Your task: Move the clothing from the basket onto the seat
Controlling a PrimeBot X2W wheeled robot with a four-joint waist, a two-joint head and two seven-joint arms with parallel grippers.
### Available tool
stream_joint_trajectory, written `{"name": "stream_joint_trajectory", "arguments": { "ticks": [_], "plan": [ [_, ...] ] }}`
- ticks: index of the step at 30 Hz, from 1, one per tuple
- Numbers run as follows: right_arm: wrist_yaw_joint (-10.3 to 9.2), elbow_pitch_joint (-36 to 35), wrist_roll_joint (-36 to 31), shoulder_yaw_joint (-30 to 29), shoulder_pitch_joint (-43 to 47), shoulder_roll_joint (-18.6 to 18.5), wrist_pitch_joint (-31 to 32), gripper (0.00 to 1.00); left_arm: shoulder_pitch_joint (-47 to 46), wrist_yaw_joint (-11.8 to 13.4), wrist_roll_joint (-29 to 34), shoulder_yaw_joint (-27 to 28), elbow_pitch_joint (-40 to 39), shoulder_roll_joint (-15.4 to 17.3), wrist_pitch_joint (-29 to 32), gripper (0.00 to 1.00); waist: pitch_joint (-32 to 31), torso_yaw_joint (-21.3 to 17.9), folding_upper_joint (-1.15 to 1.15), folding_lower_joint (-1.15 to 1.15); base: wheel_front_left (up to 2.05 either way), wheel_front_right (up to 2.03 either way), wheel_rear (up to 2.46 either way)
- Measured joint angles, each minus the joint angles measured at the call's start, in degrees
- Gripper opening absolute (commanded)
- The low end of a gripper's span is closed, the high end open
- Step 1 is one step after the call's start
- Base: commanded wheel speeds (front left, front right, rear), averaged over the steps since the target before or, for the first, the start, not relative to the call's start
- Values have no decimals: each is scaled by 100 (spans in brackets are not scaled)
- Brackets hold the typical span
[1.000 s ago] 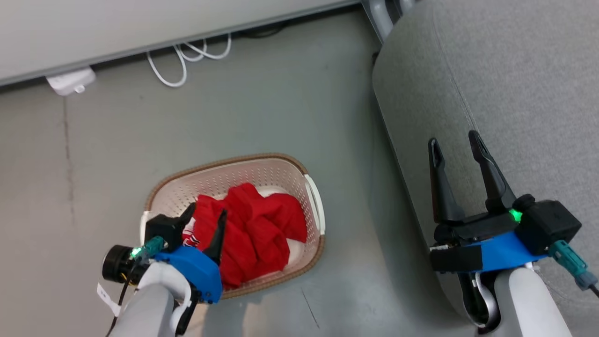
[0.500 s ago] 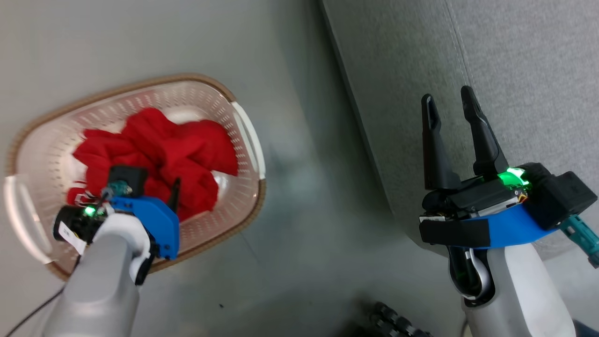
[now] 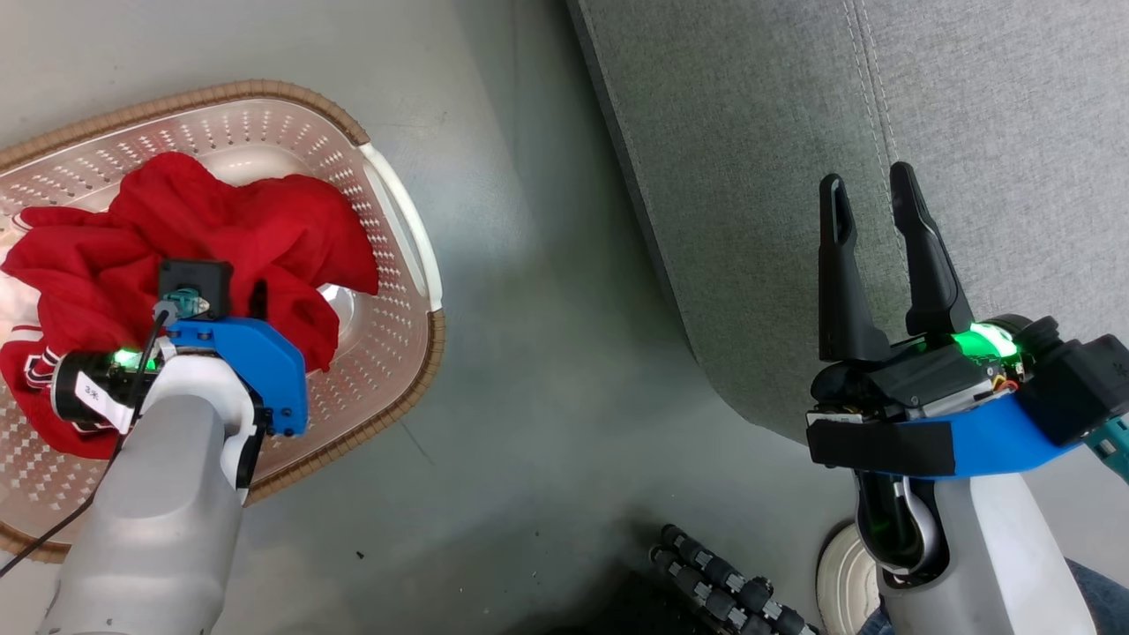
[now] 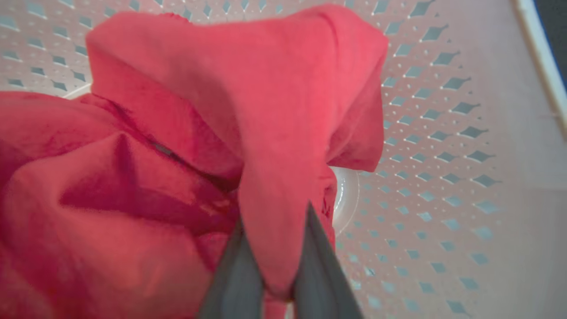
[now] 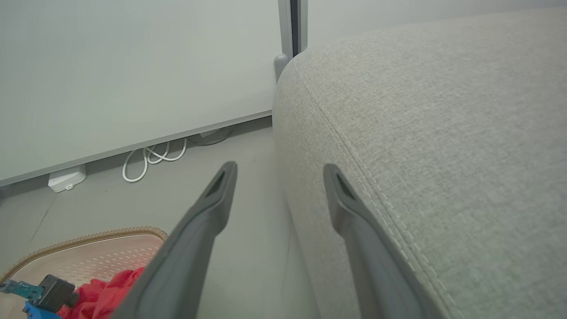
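**Item: clothing.** Red heap, in the basket, piled around the middle. Bare perforated bottom shows at the end nearest the seat. White jersey trim lies at the heap's outer edge. Nothing is on the seat yet.

**Item: left gripper.** A second ago its jaws stood wide above the heap. Now they have drawn in and pinch a fold of plain red fabric, which bulges up between them.

**Item: right gripper.** Unchanged: jaws apart and empty, over the seat's front edge.

**Note:** The basket sits further left in the head view because the camera has turned, not because the basket has moved.

**Status:** The grasp looks made. Lifting and carrying across the floor remain. The second garment may drag along.
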Motion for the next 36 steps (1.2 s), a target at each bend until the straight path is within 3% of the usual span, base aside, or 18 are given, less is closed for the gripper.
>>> {"name": "stream_joint_trajectory", "arguments": {
  "ticks": [14,17,24,29,36],
  "plan": [
    [0,212,77,214,-86,4,0,100,20,-46,-167,-7,519,-16,-402,0,-285,-104,0,0,0,0,0],
    [0,401,-104,216,-100,5,-1,100,147,-92,-213,-45,601,-187,-583,0,-536,-104,0,0,0,0,0],
    [0,907,-805,-15,282,10,-2,100,663,-381,-224,-397,777,-693,-968,0,-1566,148,0,-2,0,0,0],
    [0,1106,-1135,-131,596,13,68,100,1094,-541,-523,-659,601,-760,-1112,0,-2526,495,0,-2,0,0,0],
    [0,1035,-1318,-241,1148,13,461,100,1642,-626,-1374,-1759,-312,-775,-1047,0,-3766,1053,0,-3,0,0,0]
  ]
}}
